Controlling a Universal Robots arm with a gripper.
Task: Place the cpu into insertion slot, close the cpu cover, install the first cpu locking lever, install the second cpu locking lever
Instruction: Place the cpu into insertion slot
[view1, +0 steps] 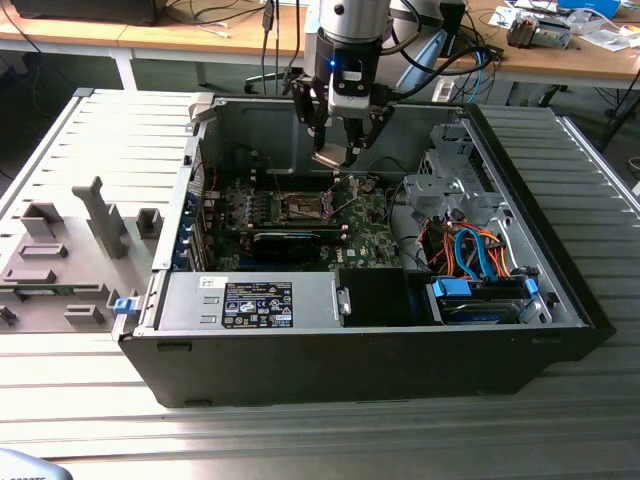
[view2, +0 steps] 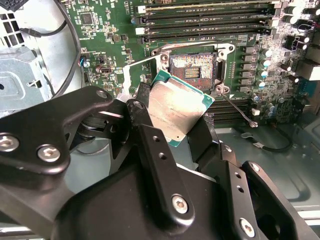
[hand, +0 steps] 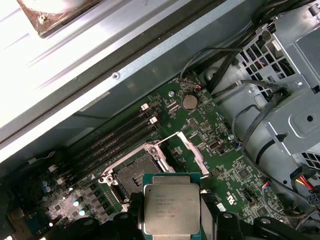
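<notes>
The cpu (view2: 177, 107) is a pale silver square plate with a green edge, and my gripper (view2: 175, 119) is shut on it, one black finger (view2: 146, 127) at each side. In the exterior view the gripper (view1: 334, 152) hangs inside the open computer case, above the board and a little toward the exterior view's right of the insertion slot (view1: 303, 208). The slot (view2: 192, 67) lies bare with its brownish contact field showing. The cpu cover (hand: 192, 152) stands swung up beside the slot (hand: 135, 172). The cpu (hand: 171, 210) hovers close to the slot, apart from it.
A long black card (view1: 290, 243) and a grey labelled box (view1: 250, 300) sit in front of the slot. A metal drive cage (view1: 450, 185) with orange and blue cables (view1: 480, 255) fills the exterior view's right. Memory slots (view2: 200, 20) run beside the socket. Grey fixtures (view1: 60, 250) stand outside the case.
</notes>
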